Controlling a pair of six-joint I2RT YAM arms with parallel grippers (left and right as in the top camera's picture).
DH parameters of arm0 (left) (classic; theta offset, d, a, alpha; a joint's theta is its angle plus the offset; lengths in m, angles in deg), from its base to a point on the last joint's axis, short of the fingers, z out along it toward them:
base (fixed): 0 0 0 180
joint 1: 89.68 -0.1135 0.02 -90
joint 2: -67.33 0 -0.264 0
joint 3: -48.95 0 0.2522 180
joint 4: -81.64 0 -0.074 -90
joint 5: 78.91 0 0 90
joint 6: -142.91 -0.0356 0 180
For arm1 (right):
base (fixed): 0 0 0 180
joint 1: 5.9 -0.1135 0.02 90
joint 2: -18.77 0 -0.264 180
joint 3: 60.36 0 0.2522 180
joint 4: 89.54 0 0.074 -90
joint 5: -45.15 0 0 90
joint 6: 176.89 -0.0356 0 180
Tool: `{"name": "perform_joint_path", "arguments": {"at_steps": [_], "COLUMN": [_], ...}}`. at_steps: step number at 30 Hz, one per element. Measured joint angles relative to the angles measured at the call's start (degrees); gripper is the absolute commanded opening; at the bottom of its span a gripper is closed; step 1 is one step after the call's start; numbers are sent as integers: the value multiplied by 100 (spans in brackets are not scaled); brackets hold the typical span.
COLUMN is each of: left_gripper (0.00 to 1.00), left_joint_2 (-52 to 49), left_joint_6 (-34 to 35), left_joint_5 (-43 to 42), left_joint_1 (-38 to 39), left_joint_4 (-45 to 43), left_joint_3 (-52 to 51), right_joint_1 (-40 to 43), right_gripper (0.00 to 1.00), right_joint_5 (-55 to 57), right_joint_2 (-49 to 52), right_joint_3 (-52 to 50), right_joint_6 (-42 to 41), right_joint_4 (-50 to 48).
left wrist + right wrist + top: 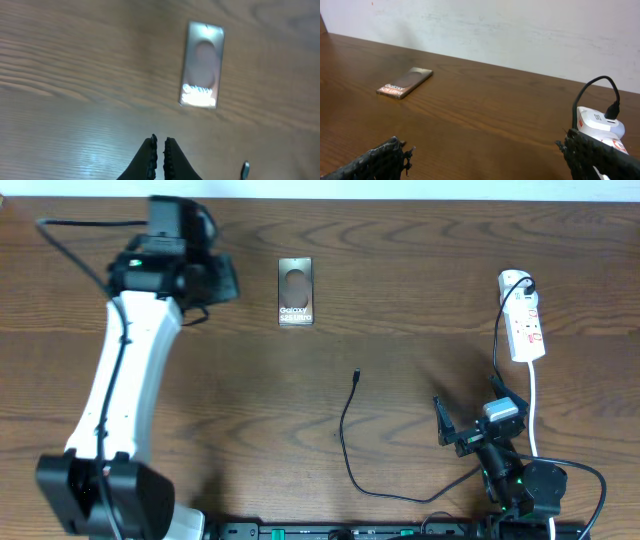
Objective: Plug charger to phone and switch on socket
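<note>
Checked near edge first: found right gripper (484, 146) at lower right of overhead, fingers spread wide, nothing between them, hovering over table (400, 330). Traced charger (343, 425) from bottom centre, looping up to its connector tip (356, 376) mid-frame, lying loose on the wood, well apart from both grippers, not in the phone. Noted phone (295, 291) flat at upper centre, lettering side up, above-left of the tip, not touching it. Placed socket (524, 320) at upper right, white cord (533, 405) running down past right gripper, black plug (520, 280) seated at its top end. Couldn't read switch position. Located left gripper (160, 142) at upper left, left of phone; confirmed jaws pressed shut on nothing in wrist view.
</note>
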Motion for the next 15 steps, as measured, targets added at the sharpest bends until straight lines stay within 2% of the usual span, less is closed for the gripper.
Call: {"name": "perform_joint_path", "arguments": {"at_steps": [1, 2, 4, 7, 10, 15], "left_gripper": [67, 78, 86, 91, 90, 91], "left_joint_2": [-98, -190, -404, -728, -1019, -1390], "left_joint_6": [-11, -11, -11, 2, 0, 0], "left_joint_5": [-2, -2, -2, -4, -2, 101], "left_joint_1": [125, 229, 457, 758, 1027, 1340], "left_joint_4": [-22, -55, -162, -431, -704, -614], "left_joint_3": [-17, -31, -52, -59, -59, 168], "right_joint_1": [-2, -2, -2, -2, -2, -9], "right_gripper": [99, 99, 99, 99, 99, 99], "right_joint_5": [0, -2, -13, -72, -264, -297], "right_joint_2": [0, 0, 0, 0, 0, 4], "right_joint_3": [0, 0, 0, 0, 0, 9], "right_joint_6": [0, 0, 0, 0, -28, -337], "right_joint_4": [0, 0, -17, -197, -278, -284]}}
